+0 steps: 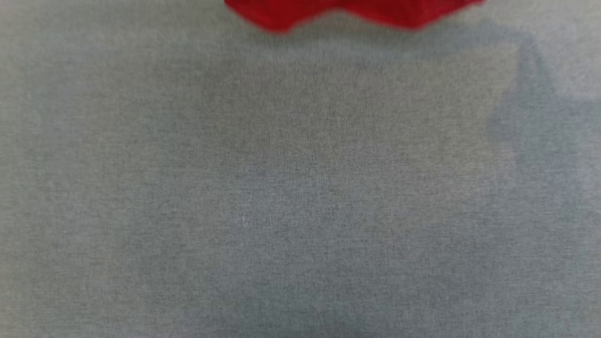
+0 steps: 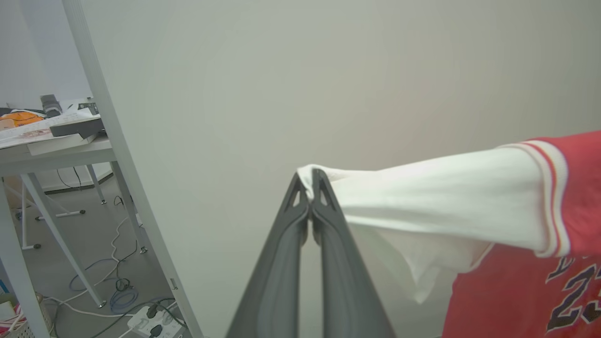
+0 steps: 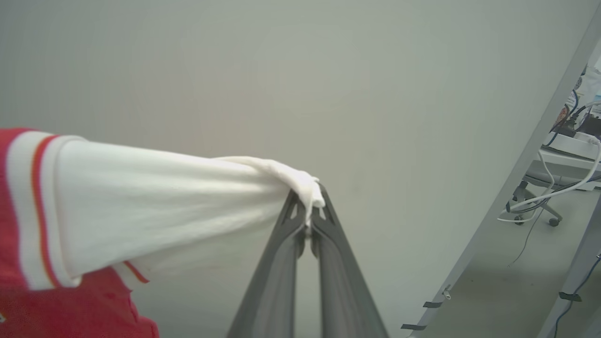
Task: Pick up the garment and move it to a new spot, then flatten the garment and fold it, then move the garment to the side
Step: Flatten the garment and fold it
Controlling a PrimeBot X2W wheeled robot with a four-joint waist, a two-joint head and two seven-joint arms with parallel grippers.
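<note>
1. The garment [image 2: 580, 197] is made of soft, thin red jersey cloth. Its short sleeves are white, and a band of red and white stripes [image 2: 551, 197] runs where the sleeve joins the body. On the red front there are dark figures with a white outline [image 2: 575, 291], cut by the border of the left wrist view.
2. In the head view a red edge of the garment [image 1: 352, 11] shows at the top border. It is blurred and has a wavy outline with two low points. Below it lies a flat grey surface [image 1: 281, 188] with a fine, felt-like grain and soft shadows. I cannot tell whether the cloth touches this surface.
3. The left gripper [image 2: 310, 180] has two long, matte dark fingers [image 2: 340, 263] that narrow towards the tips. The tips are pressed together on the bunched end of one white sleeve [image 2: 446, 197]. The sleeve is pulled into a long cone with lengthwise folds, and a loose flap hangs under it.
4. The right gripper [image 3: 309, 206] is clamped in the same way on the crumpled end of the other white sleeve [image 3: 164, 197], which is also stretched tight. A small lump of cloth sticks out over the tips.
5. Behind both grippers is a smooth, pale panel [image 2: 328, 70]. Beside it are a slanted grey metal leg [image 2: 117, 155], a cluttered desk [image 2: 51, 136] and cables on the floor [image 2: 117, 295].
</note>
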